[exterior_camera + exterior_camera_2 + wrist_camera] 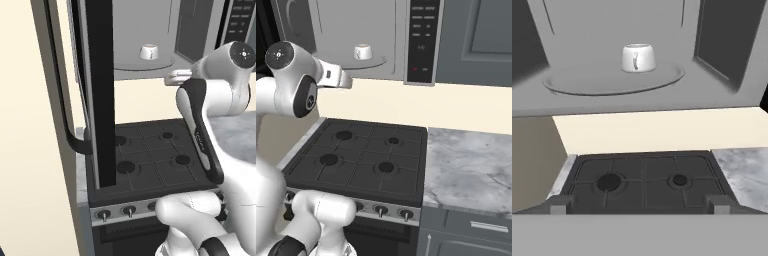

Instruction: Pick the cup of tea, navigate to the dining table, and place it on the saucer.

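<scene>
The cup of tea (638, 58) (on the microwave turntable (577, 84)) sits well beyond the spread, empty gripper (640, 204).

White arm raised, elbow bent, forearm reaching forward and level; gripper (640, 204) held well above the surface below, fingertips (558, 204) spread wide, nothing between them.
</scene>
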Motion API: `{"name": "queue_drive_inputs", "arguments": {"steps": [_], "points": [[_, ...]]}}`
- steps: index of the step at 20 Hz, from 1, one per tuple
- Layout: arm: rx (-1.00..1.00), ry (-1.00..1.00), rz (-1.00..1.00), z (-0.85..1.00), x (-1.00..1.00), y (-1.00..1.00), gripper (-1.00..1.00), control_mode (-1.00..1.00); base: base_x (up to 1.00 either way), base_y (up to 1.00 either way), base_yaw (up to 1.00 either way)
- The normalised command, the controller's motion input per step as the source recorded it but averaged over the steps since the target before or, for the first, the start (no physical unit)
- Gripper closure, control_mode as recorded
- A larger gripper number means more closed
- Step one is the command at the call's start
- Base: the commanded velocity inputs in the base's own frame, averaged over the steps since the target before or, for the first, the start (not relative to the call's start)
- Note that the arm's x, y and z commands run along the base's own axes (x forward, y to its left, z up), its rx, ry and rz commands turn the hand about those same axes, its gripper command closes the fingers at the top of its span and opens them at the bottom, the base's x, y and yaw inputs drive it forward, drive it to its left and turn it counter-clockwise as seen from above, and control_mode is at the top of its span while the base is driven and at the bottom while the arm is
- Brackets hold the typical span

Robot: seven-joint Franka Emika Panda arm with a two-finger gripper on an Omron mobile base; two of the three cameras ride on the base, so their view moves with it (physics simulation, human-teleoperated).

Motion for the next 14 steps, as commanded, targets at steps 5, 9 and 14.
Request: {"name": "queue_drive_inputs", "arguments": {"steps": [5, 9, 14], "points": [[0.0, -0.24, -0.06, 0.64, 0.22, 0.5, -1.0, -1.0, 0.0, 0.0, 0.0], [-0.05, -0.16, -0.19, 0.06, 0.58, 0.42, -1.0, -1.0, 0.0, 0.0, 0.0], [0.04, 0.0, -0.15, 0.0, 0.59, -0.1, -1.0, -1.0, 0.0, 0.0, 0.0]]}}
